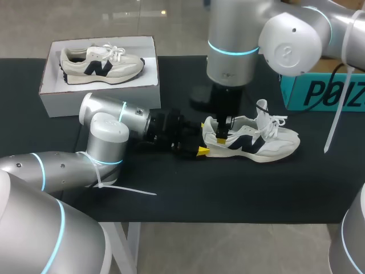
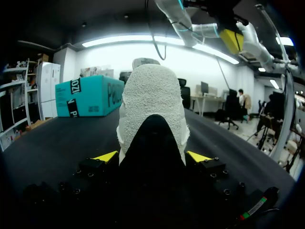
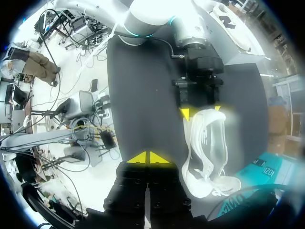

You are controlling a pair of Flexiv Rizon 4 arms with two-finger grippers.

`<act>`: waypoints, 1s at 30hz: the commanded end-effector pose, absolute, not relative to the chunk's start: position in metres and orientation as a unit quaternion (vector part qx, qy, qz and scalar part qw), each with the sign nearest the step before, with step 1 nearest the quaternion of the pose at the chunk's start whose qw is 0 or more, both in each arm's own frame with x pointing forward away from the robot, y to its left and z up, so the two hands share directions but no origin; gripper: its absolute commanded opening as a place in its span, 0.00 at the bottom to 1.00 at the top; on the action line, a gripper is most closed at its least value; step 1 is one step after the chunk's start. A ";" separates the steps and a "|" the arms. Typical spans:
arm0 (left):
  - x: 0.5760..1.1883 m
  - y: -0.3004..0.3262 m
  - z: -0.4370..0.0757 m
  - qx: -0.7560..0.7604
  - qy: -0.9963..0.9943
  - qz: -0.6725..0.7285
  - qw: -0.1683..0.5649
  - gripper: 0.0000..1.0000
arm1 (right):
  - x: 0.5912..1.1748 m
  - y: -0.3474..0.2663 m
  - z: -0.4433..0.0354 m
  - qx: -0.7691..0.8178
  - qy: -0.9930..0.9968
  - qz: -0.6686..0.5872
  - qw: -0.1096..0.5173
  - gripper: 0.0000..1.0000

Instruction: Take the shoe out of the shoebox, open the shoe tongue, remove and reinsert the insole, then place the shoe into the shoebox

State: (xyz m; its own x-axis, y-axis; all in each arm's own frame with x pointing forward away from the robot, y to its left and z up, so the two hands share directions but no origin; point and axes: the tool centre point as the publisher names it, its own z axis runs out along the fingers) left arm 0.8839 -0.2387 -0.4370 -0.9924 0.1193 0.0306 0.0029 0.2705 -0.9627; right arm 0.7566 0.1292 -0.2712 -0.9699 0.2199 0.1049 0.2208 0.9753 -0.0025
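Observation:
A white and navy shoe (image 1: pixel 256 142) stands upright on the black table (image 1: pixel 171 194), heel toward my left arm. My left gripper (image 1: pixel 201 149) holds that heel; in the left wrist view the heel (image 2: pixel 152 105) fills the gap between both yellow fingertips (image 2: pixel 106 156). My right gripper (image 1: pixel 219 137) hangs straight down over the shoe's heel opening. In the right wrist view its tips (image 3: pixel 147 157) meet with nothing visible between them, and the shoe (image 3: pixel 205 148) lies just beside them. The white shoebox (image 1: pixel 97 94) at the back left holds a second matching shoe (image 1: pixel 102 64).
A teal cardboard box (image 1: pixel 322 91) stands at the back right edge of the table, close behind the shoe's toe. A white strap (image 1: pixel 336 114) hangs from my right arm near it. My left arm's forearm lies low across the table's left front.

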 end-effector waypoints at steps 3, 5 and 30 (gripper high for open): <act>0.884 -0.239 -0.440 -0.039 -0.797 0.601 0.049 0.00 | 0.771 0.133 -0.280 -0.127 -0.987 0.019 0.094 0.00; 0.884 -0.239 -0.440 -0.039 -0.797 0.601 0.049 0.00 | 0.771 0.133 -0.280 -0.127 -0.987 0.019 0.094 0.00; 0.884 -0.239 -0.440 -0.039 -0.797 0.601 0.049 0.00 | 0.794 0.102 -0.281 -0.125 -0.992 0.004 -0.002 0.00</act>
State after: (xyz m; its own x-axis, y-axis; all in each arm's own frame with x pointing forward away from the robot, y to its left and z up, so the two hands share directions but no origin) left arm 0.8839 -0.2387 -0.4369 -0.9924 0.1194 0.0305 0.0029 0.2704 -0.9627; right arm 0.8023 0.1122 -0.2865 -0.9675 0.2509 0.0313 0.2498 0.9677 -0.0346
